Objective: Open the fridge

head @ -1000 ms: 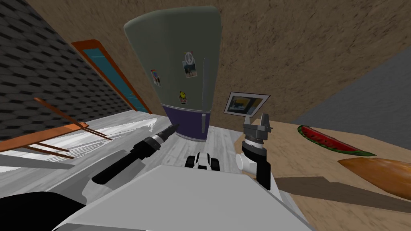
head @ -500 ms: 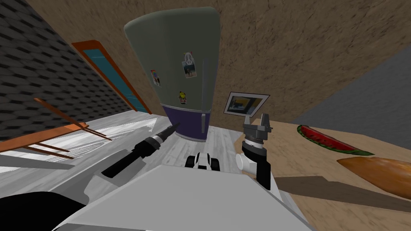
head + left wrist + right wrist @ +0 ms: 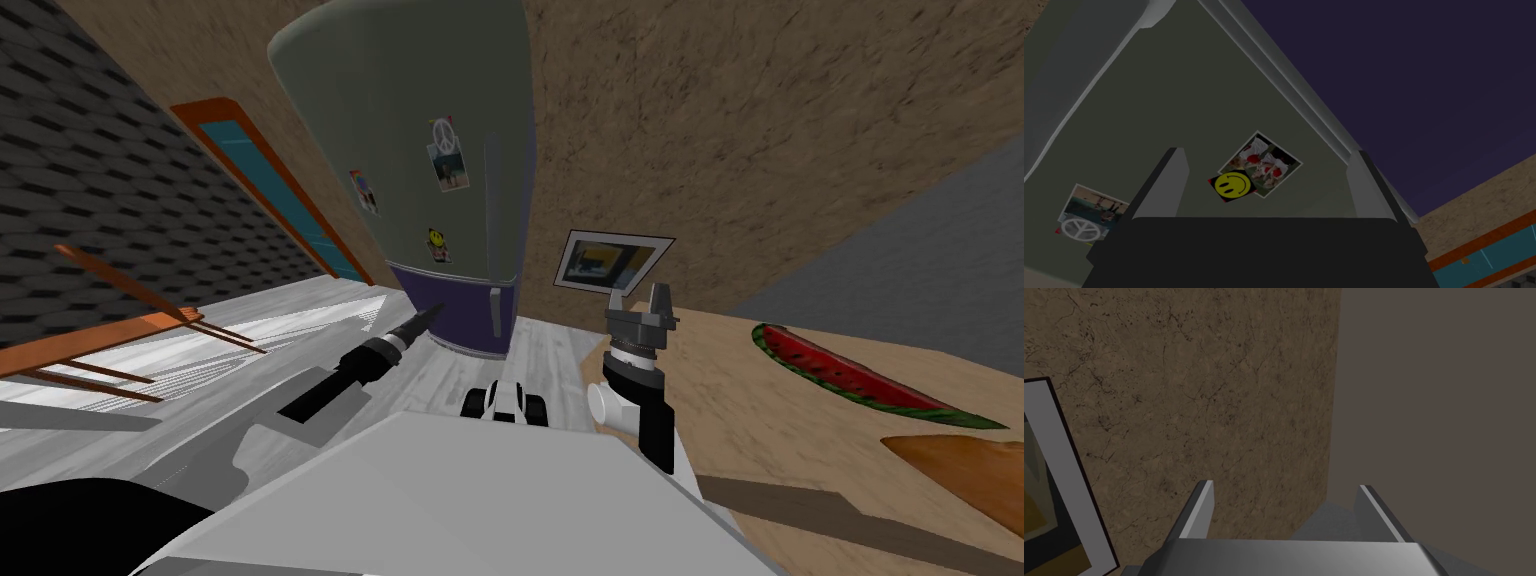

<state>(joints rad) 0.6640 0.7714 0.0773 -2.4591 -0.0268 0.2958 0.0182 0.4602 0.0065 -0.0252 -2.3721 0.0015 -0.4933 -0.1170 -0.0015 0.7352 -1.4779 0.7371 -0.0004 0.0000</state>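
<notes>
Rolled nearer to the fridge [image 3: 420, 120] since the earlier frames, with the left end effector [image 3: 1267, 152] pushed a little more forward. Spread wide, holding nothing, aimed at the grey upper door [image 3: 1189, 100] beside a smiley sticker [image 3: 1231, 184], not touching yet. Found the fridge closed, upright against the brown wall [image 3: 750, 120]. Better to steer across to the vertical handle [image 3: 491, 200], close squarely around it, then pull gently along the hinge arc. Right end effector [image 3: 640, 298] also open and empty, raised idle.

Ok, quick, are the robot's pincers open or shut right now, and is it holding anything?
Left pincer: open, holding nothing, aimed at the fridge.
Right pincer: open, holding nothing.
</notes>
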